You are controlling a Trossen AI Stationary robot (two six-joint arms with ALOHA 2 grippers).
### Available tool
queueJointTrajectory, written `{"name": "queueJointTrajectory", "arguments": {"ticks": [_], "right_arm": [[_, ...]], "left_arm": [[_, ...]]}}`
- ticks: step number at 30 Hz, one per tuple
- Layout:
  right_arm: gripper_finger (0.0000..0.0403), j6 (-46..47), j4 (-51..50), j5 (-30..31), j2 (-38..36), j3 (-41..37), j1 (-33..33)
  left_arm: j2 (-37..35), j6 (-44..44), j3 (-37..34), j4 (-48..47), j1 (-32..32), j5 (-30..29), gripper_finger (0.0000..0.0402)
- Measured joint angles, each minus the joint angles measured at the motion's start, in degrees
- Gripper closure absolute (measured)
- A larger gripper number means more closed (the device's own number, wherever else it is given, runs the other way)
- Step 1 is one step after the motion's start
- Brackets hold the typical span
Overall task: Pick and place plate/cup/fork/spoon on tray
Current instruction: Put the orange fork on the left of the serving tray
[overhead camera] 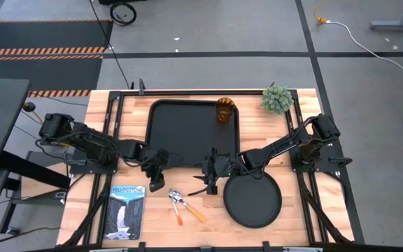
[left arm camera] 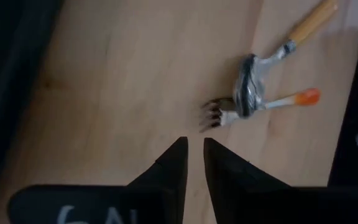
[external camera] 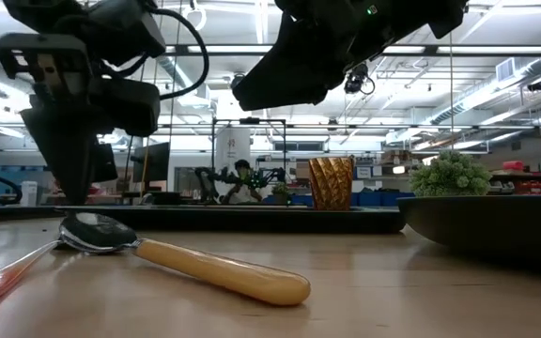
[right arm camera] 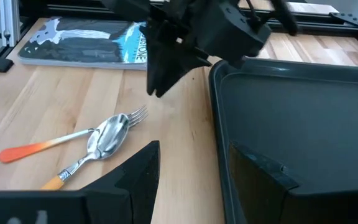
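High view: the tray (overhead camera: 187,129) lies at the far centre of the table with the cup (overhead camera: 225,110) upright in its far right corner, and the plate (overhead camera: 252,201) rests on the bare wood near and right of the tray. Left gripper (overhead camera: 157,183), fingers nearly together and holding nothing, hovers at the tray's near left corner; right gripper (overhead camera: 209,183), fingers spread and empty, hangs between the tray's near edge and the plate. Spoon (overhead camera: 189,207) lies crossed over the fork (overhead camera: 176,208) on the wood left of the plate.
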Motion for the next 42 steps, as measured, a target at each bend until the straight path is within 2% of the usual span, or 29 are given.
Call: {"name": "queueJointTrajectory", "arguments": {"ticks": [8, 11, 14, 29, 42], "right_arm": [[0.0209, 0.2, -0.2, 0.0, 0.0, 0.0, 0.2], [0.0209, 0.6, -0.4, 0.2, 0.0, 0.0, 0.8], [0.0209, 0.5, -0.4, 0.3, 0.0, 0.0, 1.2], [0.0209, 0.9, -0.5, 1.1, 0.0, 0.0, 1.5], [0.0209, 0.9, -0.5, 1.1, 0.0, 0.0, 1.3]], "left_arm": [[4.2, -1.4, 0.0, 3.7, -0.3, -0.1, 0.0287], [6.7, -1.4, 0.0, 4.6, 0.5, 3.2, 0.0272], [7.2, -0.3, 0.0, 4.7, 0.8, 3.6, 0.0265], [9.5, -0.3, 0.2, 9.0, -0.5, 2.1, 0.0268], [9.5, -1.2, 0.1, 9.7, -0.5, 1.4, 0.0322]]}}
